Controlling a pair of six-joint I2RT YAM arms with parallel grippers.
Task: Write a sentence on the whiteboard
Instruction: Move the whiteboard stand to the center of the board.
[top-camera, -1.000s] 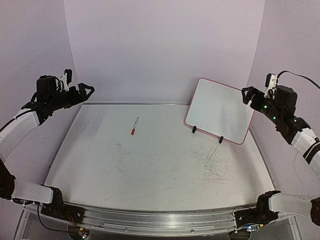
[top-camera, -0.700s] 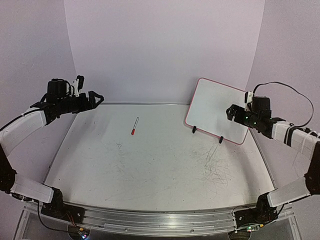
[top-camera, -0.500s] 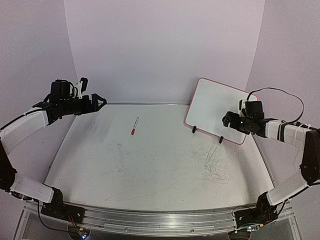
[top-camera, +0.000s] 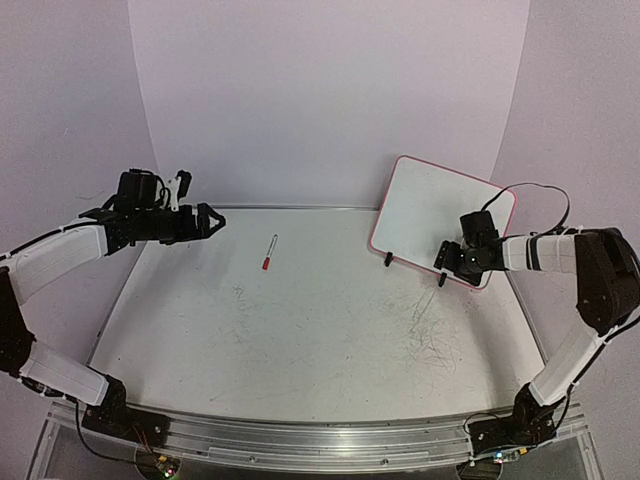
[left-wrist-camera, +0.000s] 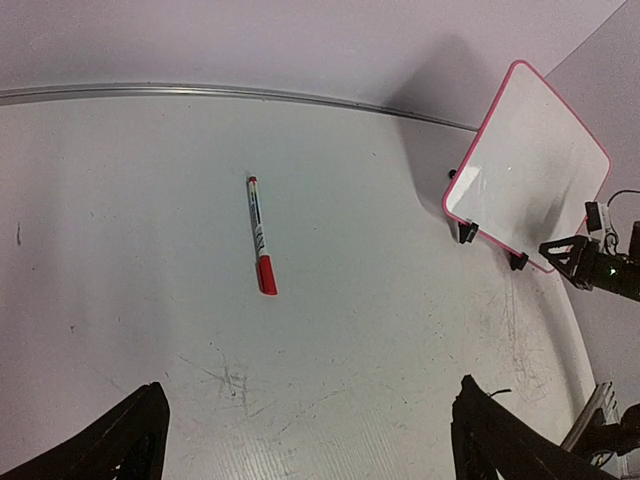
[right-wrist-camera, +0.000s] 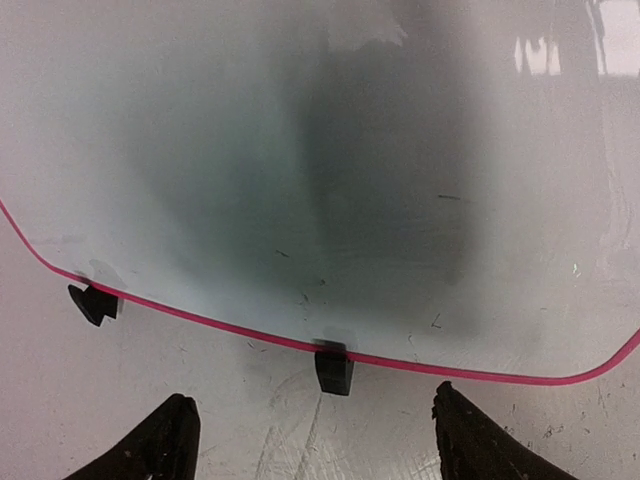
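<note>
Hovering above the far-left part of the table (top-camera: 300, 340), the left gripper (top-camera: 212, 222) points toward the middle. Its fingers (left-wrist-camera: 128, 435) are spread wide and nothing sits between them.

To its right, apart from it, a marker (top-camera: 270, 252) lies flat on the scuffed tabletop: white barrel, red cap at the near end.

Further right, at the far-right corner, the whiteboard (top-camera: 435, 210) stands on two black clip feet (right-wrist-camera: 333, 370), leaning back toward the wall. It has a pink-red frame and rounded corners. Its face reads glossy white with a few faint dark specks; a broad grey shadow falls across it in the right wrist view.

The right gripper (top-camera: 443, 260) is low in front of the board's lower right edge, close to the right-hand clip foot. Whether it touches the frame cannot be told. Its fingers (right-wrist-camera: 165, 435) stand apart, unclenched and holding nothing, with the board's lower edge and one foot showing between them.
</note>
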